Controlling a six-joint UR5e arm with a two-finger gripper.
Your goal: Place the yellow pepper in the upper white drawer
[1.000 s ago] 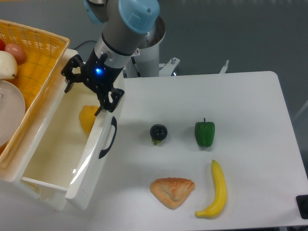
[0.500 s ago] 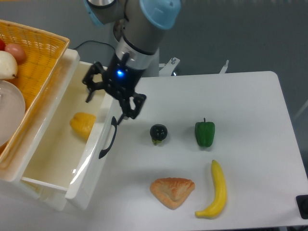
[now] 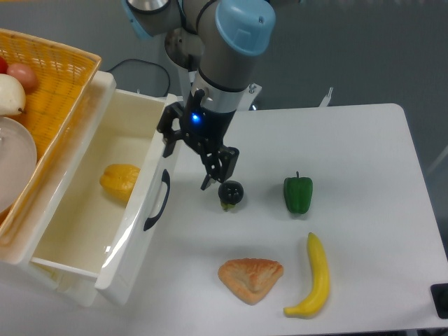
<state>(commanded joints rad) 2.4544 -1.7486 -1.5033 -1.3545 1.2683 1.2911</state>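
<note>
The yellow pepper (image 3: 120, 181) lies inside the upper white drawer (image 3: 77, 231), which stands pulled open at the table's left, its black handle (image 3: 158, 200) on the front panel. My gripper (image 3: 190, 158) hangs over the table just right of the drawer's front panel, open, with nothing between its fingers. It is apart from the pepper.
An orange woven basket (image 3: 56, 84) with produce and a white plate sits above the drawer at far left. On the table lie a small dark fruit (image 3: 230, 193) just under the gripper's right finger, a green pepper (image 3: 298, 194), a banana (image 3: 312, 276) and a pastry (image 3: 250, 278).
The gripper has moved right, out from over the drawer to above the table near the dark fruit. The yellow pepper stays lying in the drawer, released.
</note>
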